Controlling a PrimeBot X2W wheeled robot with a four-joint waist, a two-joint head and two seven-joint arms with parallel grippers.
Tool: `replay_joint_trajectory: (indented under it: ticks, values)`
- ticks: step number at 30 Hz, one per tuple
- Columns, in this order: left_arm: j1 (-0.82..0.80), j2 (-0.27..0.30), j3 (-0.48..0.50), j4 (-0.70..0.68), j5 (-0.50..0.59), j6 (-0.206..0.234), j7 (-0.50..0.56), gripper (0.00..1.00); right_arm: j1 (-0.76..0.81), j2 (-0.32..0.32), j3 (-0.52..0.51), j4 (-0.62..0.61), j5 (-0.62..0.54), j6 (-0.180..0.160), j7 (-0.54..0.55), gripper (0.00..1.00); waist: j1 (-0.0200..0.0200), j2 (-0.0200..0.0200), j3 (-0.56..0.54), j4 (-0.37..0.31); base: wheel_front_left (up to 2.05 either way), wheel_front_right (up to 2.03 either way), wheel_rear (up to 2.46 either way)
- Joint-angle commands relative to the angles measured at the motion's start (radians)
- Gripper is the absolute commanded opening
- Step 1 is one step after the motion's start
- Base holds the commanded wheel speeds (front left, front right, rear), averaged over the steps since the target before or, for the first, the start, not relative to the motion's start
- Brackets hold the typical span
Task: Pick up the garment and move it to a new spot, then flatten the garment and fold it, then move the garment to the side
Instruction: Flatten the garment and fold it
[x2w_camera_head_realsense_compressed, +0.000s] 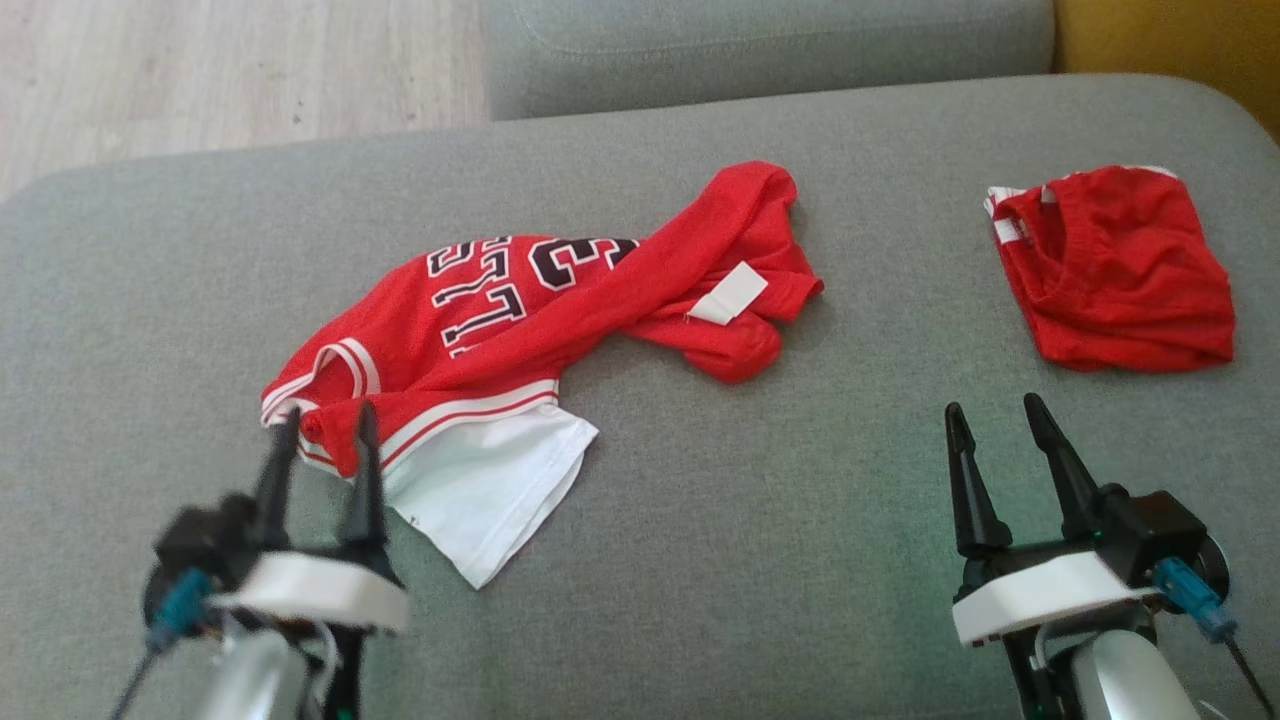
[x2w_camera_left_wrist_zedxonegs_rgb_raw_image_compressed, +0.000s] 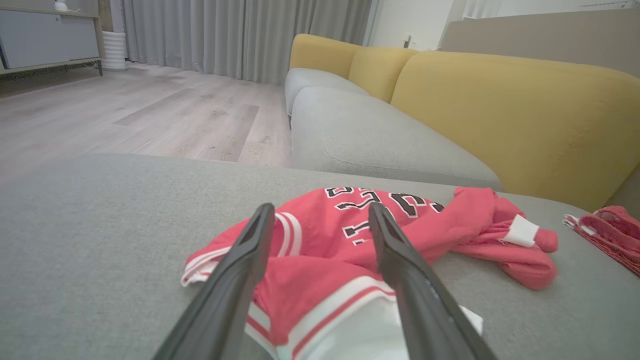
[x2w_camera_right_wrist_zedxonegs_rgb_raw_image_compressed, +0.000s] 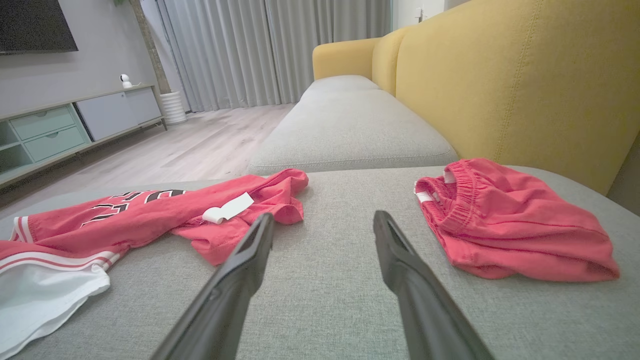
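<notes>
left claw (x2w_camera_head_realsense_compressed: 328, 412): fingers spread wide, straddling the jersey (x2w_camera_head_realsense_compressed: 600, 300) at its striped hem (x2w_camera_head_realsense_compressed: 470, 410). no grip on the cloth that i can see.
right claw (x2w_camera_head_realsense_compressed: 992, 403): also wide, empty, over the near right of the grey cushion (x2w_camera_head_realsense_compressed: 750, 480).
jersey lies left of the cushion's middle, rumpled, one side twisted over, white lining (x2w_camera_head_realsense_compressed: 490, 490) spilling toward the cushion's near edge. red shorts (x2w_camera_head_realsense_compressed: 1120, 270) sit on the cushion's far right, well apart.
my read: not flat, not folded. can't tell whether this is its new spot. flattening, folding and shifting aside all remain.
writing: black block characters (x2w_camera_head_realsense_compressed: 480, 285), white-outlined, sideways to me, partly folded under. a 3 reads, the rest unsure. white tag (x2w_camera_head_realsense_compressed: 730, 293): no print legible.
</notes>
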Motion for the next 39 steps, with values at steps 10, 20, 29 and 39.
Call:
replay_joint_trajectory:
  ticks: [10, 20, 29, 39]
  values:
    - [0.113, -0.068, 0.031, -0.127, 0.029, 0.023, -0.012, 1.0, -0.001, -0.004, 0.017, -0.016, 0.006, 0.007, -0.008, 1.0, 0.0, 0.0, -0.041, 0.017, 0.0, 0.0, 0.0]
    - [0.132, -0.094, 0.018, -0.172, 0.057, 0.019, -0.012, 1.0, -0.097, -0.004, -0.032, -0.031, -0.081, 0.007, 0.042, 1.0, 0.0, 0.0, 0.001, 0.068, 0.0, 0.0, 0.0]
    - [0.072, -0.124, -0.017, -0.203, 0.082, -0.001, -0.012, 1.0, -0.454, -0.029, -0.104, 0.052, -0.25, 0.007, 0.251, 1.0, 0.0, 0.0, 0.144, 0.175, 0.0, 0.0, 0.0]
    - [0.022, -0.159, -0.06, -0.172, 0.096, -0.036, -0.012, 1.0, -0.751, -0.128, -0.104, 0.323, -0.251, 0.007, 0.508, 1.0, 0.0, 0.0, 0.233, 0.295, 0.0, 0.0, 0.0]
